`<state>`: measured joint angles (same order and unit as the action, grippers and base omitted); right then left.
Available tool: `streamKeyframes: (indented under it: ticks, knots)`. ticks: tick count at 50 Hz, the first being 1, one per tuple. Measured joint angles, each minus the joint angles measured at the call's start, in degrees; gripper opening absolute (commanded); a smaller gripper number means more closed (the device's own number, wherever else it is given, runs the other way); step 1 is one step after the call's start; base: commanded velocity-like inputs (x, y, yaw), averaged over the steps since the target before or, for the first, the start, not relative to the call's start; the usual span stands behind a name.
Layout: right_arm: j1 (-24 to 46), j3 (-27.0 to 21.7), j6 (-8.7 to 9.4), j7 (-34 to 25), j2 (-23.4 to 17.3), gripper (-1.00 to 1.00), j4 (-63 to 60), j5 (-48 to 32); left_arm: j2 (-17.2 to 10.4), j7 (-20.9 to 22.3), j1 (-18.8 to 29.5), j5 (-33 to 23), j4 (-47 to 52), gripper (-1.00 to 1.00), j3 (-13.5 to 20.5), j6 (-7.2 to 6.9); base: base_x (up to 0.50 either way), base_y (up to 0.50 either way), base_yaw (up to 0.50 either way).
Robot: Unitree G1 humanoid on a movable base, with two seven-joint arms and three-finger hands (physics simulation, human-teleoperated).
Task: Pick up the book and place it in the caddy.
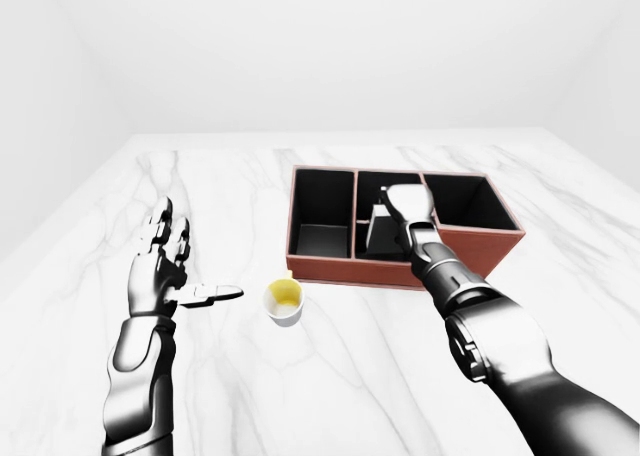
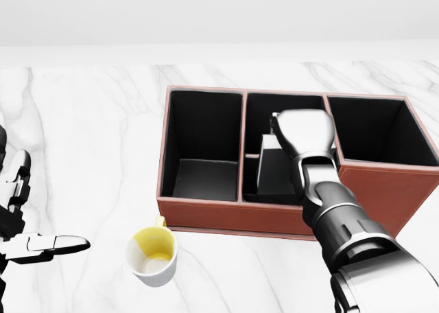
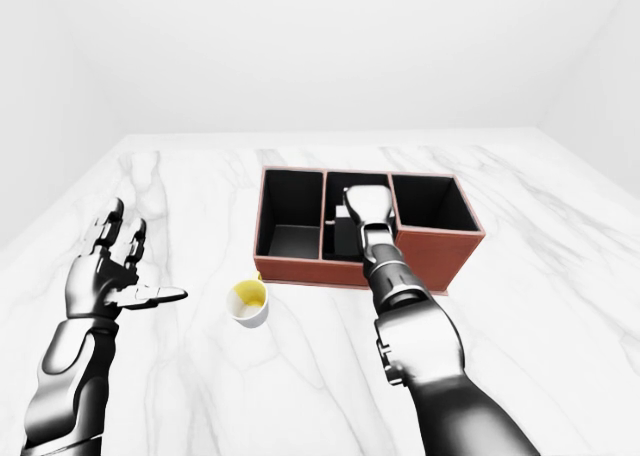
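Observation:
The brown caddy (image 2: 206, 209) has three black-lined compartments and stands on the marble table. A dark grey book (image 2: 276, 172) stands on edge in the middle compartment, leaning a little. My right hand (image 2: 304, 138) reaches down into that compartment over the book's top, its fingers curled round the book and mostly hidden under the back of the hand. My left hand (image 1: 166, 266) hovers open at the left of the left-eye view, fingers spread and thumb pointing right, well away from the caddy.
A white mug (image 2: 152, 255) with a yellow inside stands on the table just below the caddy's left compartment. The caddy's left (image 2: 204, 145) and right (image 2: 374, 134) compartments hold nothing. White marble (image 2: 82, 134) stretches to the left.

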<state>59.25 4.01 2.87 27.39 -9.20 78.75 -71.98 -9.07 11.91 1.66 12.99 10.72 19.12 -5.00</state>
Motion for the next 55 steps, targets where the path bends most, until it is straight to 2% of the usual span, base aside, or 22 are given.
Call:
streamKeyframes:
  ticks: [8, 9, 10, 34, 38, 45, 49, 55]
  knots:
    - [0.1, -0.4, -0.16, 1.6, 0.1, -1.0, 0.2, 0.0, 0.0, 0.2, -0.2, 0.2, -0.6, 1.0, 0.1, 0.0, 0.0, 0.0, 0.0]
    - [0.1, -0.5, -0.25, 1.8, 0.2, -0.63, 0.3, 0.0, 0.0, 0.2, -0.3, 0.2, -0.6, 1.0, 0.1, 0.0, 0.0, 0.0, 0.0]
    - [0.2, -0.5, -0.36, 2.2, 0.2, 1.0, 0.3, 0.0, 0.0, 0.2, -0.3, 0.3, -0.7, 1.0, 0.2, 0.0, 0.0, 0.0, 0.0]
    - [1.0, -0.7, -1.86, 2.6, 0.9, 1.0, -0.3, -1.6, 0.7, 0.7, -1.9, 0.6, 0.8, 1.0, 0.4, 0.0, 0.0, 0.0, 0.0]
    - [1.0, -0.7, -2.89, 2.6, 0.9, 1.0, -0.5, -1.1, 0.9, 0.7, -2.0, 0.5, 1.3, 1.0, 0.3, 0.0, 0.0, 0.0, 0.0]
    - [0.7, -0.1, -5.84, 2.4, 0.7, 1.0, -2.3, 0.5, 1.0, 0.5, -1.9, 0.3, 2.0, 1.0, 0.1, 0.0, 0.0, 0.0, 0.0]
    - [-0.7, 0.1, -7.87, 0.1, 0.3, 1.0, -6.9, 2.0, 1.1, 0.3, -1.7, 0.2, 2.6, 1.0, -0.2, 0.0, 0.0, 0.0, 0.0]
    - [-8.0, -0.8, -7.87, -9.3, -0.5, 1.0, -25.6, 4.4, 1.2, -0.1, -1.5, -0.1, 3.7, 1.0, -0.7, 0.0, 0.0, 0.0, 0.0]
